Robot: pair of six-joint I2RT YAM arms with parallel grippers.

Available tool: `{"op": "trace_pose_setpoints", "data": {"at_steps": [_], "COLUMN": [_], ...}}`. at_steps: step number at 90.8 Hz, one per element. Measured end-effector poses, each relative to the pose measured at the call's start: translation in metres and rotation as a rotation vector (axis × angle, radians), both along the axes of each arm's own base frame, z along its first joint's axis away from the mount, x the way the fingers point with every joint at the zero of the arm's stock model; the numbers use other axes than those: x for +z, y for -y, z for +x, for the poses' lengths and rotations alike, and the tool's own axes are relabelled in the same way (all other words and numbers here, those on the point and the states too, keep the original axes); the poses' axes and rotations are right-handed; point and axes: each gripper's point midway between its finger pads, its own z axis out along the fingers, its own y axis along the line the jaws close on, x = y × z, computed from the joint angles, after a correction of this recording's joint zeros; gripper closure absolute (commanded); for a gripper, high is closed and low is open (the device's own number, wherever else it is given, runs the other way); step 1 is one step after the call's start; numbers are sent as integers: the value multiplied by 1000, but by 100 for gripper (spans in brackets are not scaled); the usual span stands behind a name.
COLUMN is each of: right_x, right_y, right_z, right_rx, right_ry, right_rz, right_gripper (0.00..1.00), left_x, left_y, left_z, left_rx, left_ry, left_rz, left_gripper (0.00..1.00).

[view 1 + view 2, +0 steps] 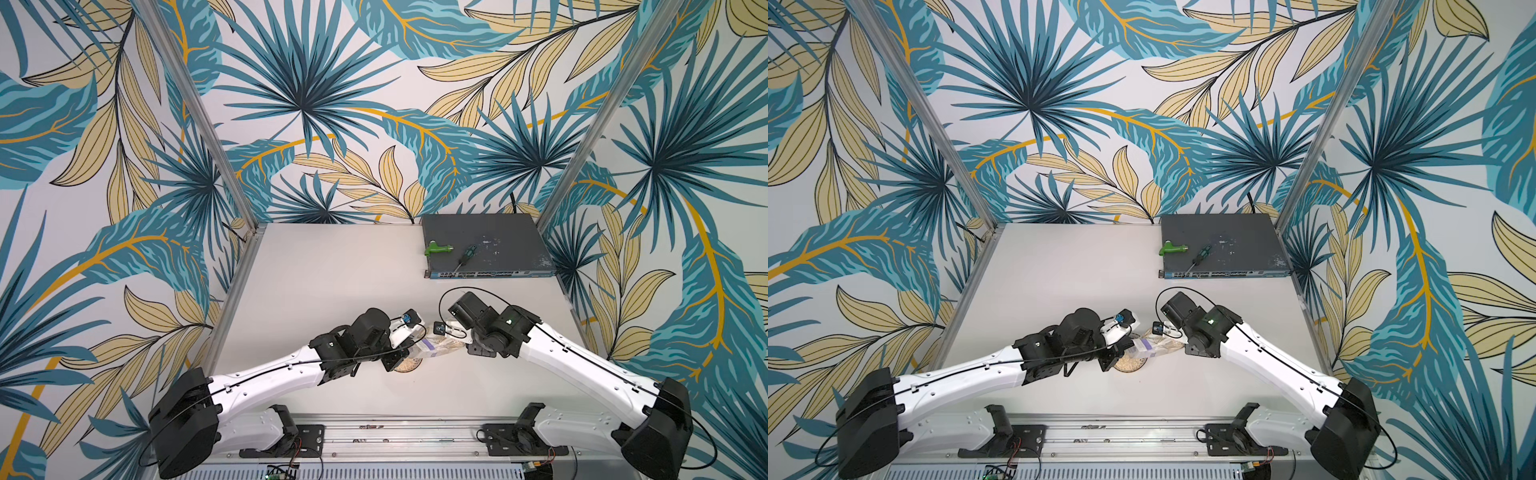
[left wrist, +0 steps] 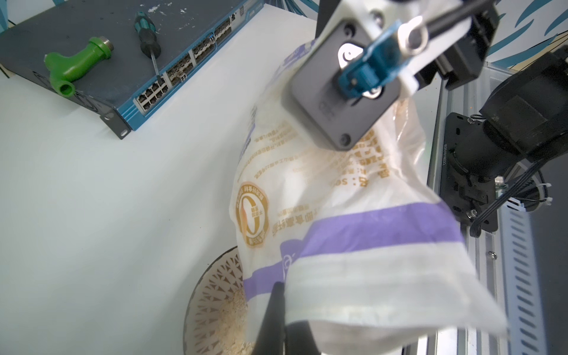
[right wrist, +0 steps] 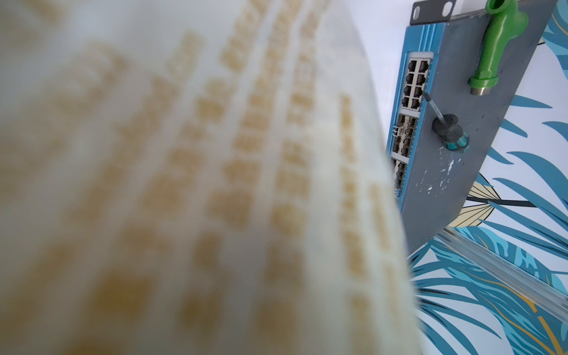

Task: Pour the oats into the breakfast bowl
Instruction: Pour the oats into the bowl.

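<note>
While the oats bag [image 1: 432,351] hangs tilted over the breakfast bowl [image 1: 409,366] near the table's [image 1: 311,291] front edge in both top views, right gripper [image 1: 465,347] jaws cannot be told | left wrist: left gripper [image 2: 285,332] clamped tight on bag's lower end, oats [image 2: 233,322] in bowl | right wrist: blurred bag beside switch, pipe fitting and screwdriver

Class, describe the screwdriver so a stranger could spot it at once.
At the white table's far right corner lies a flat grey metal network switch. On its top, beside a bright green plastic pipe fitting, lies the screwdriver: slim steel shaft, green-and-black striped handle.
</note>
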Motion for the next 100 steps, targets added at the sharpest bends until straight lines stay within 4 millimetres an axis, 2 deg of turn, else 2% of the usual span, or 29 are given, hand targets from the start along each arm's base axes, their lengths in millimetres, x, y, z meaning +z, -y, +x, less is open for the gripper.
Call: {"op": "trace_pose_setpoints", "data": {"at_steps": [28,51,73,100], "right_x": [5,11,24,43], "right_y": [-6,-7,-4,-12], "right_z": [3,8,20,36], "right_rx": [9,11,52,134], "right_ry": [28,65,143,249], "right_rz": [8,-5,-77,-141], "right_gripper": [100,100,100,100], "left_x": [3,2,-2,-3], "left_y": [-11,-12,-5,-4], "left_z": [1,3,6,11], "left_rx": [74,113,117,132], "left_ry": [49,46,28,29], "left_rz": [-67,-121,-137,-156], "left_gripper": [100,100,100,100]}}
